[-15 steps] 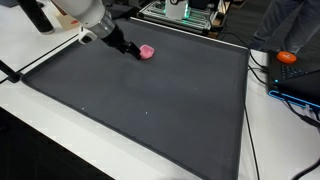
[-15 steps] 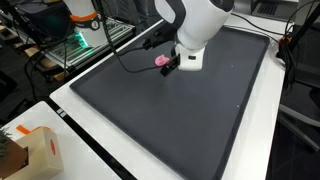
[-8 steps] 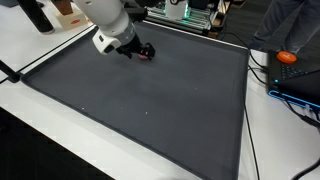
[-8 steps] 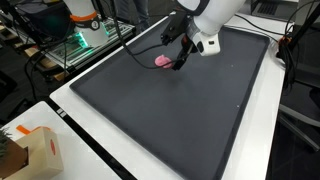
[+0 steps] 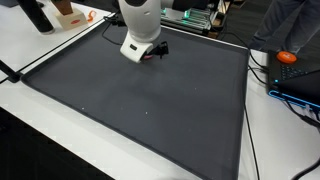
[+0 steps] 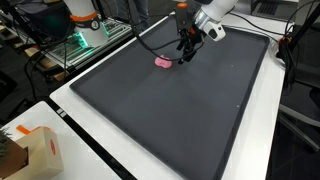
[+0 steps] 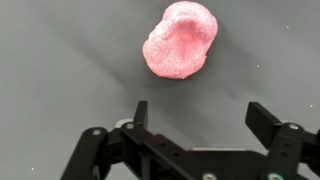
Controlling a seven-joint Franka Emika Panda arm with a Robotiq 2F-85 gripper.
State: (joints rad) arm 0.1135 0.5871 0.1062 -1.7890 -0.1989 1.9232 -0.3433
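Observation:
A small pink lump [image 7: 180,42] lies on the dark grey mat [image 7: 60,60]. In the wrist view it sits just beyond my gripper [image 7: 203,112], whose two black fingers stand wide apart with nothing between them. An exterior view shows the pink lump [image 6: 163,62] on the mat's far part, with the gripper [image 6: 185,52] hovering just beside it and slightly above. In the exterior view from the opposite side, the arm's white wrist [image 5: 137,45] hides most of the lump, and only a sliver shows below it, beside the dark gripper [image 5: 155,54].
The mat [image 5: 150,110] covers most of a white table [image 5: 30,40]. An orange object [image 5: 288,57] and cables lie off the mat at one side. A cardboard box [image 6: 30,150] stands near a table corner. Equipment racks [image 6: 85,35] line the far edge.
The arm has swung across the mat's far part, the wrist turning. The gripper, which was down beside the pink lump, now stands off from it. The jaws stayed open and the lump has not moved.

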